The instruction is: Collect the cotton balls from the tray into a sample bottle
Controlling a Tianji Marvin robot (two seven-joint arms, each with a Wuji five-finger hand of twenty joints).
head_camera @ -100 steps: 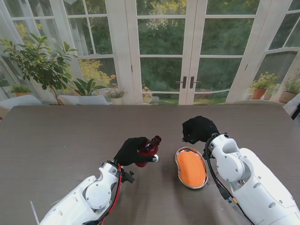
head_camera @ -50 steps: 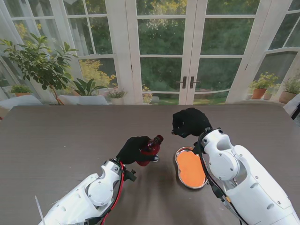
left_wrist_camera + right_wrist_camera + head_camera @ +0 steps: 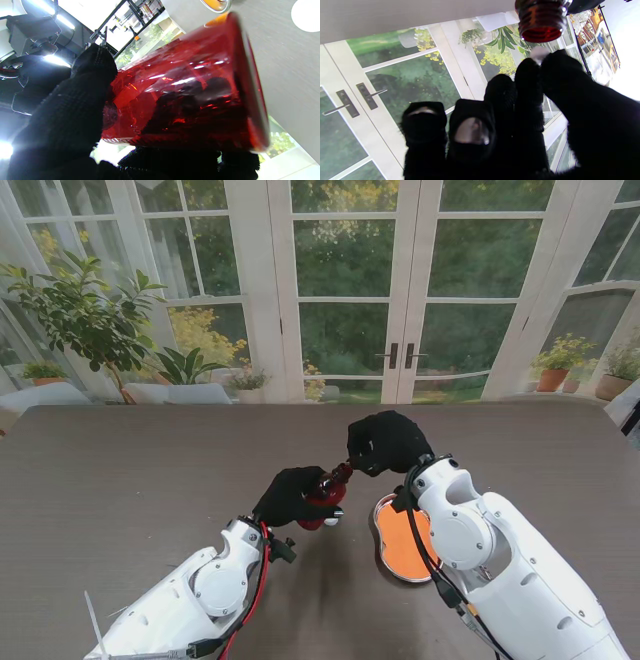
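My left hand in its black glove is shut on a red transparent sample bottle, held tilted off the table with its mouth toward my right hand. The left wrist view is filled by the bottle. My right hand hovers just beyond the bottle's mouth, thumb and forefinger pinching a small white cotton ball right beside the threaded neck. An oval metal tray with an orange inside lies on the table, partly covered by my right forearm. I can make out no cotton balls in it.
A white round object sits on the dark table under the bottle; in the left wrist view it is a white disc. Glass doors and potted plants stand beyond the table's far edge.
My right hand has moved left from over the tray's far end to the bottle's mouth. My left hand has moved the bottle slightly toward it.
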